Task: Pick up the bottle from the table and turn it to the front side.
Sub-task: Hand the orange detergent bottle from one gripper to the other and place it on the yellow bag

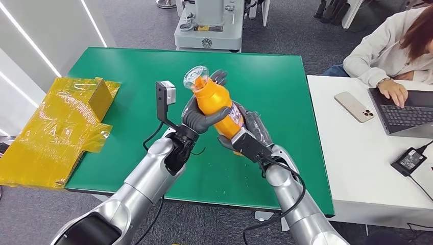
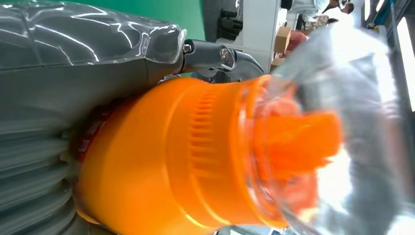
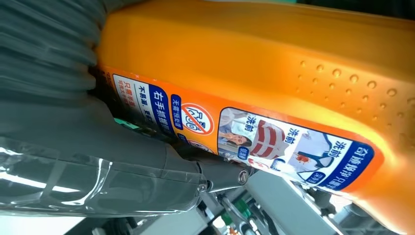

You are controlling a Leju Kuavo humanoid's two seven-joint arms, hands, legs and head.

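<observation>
An orange bottle (image 1: 217,104) with a clear cap is held tilted above the green table (image 1: 265,76), cap pointing up and away. My left hand (image 1: 200,118) grips its upper body just below the neck. My right hand (image 1: 249,133) holds the lower part near the base. The left wrist view looks along the orange bottle (image 2: 171,161) at its ribbed collar and clear cap (image 2: 337,132), beside my left hand (image 2: 73,73). In the right wrist view the orange bottle (image 3: 254,63) turns its blue and white printed label (image 3: 254,139) to the camera, against my right hand (image 3: 73,161).
A yellow taped cardboard box (image 1: 61,127) lies at the table's left end. On a white desk (image 1: 357,168) to the right are a phone (image 1: 354,106), a laptop (image 1: 406,109) and a power adapter (image 1: 410,160); a person (image 1: 393,46) sits typing there. Grey machine (image 1: 209,25) behind the table.
</observation>
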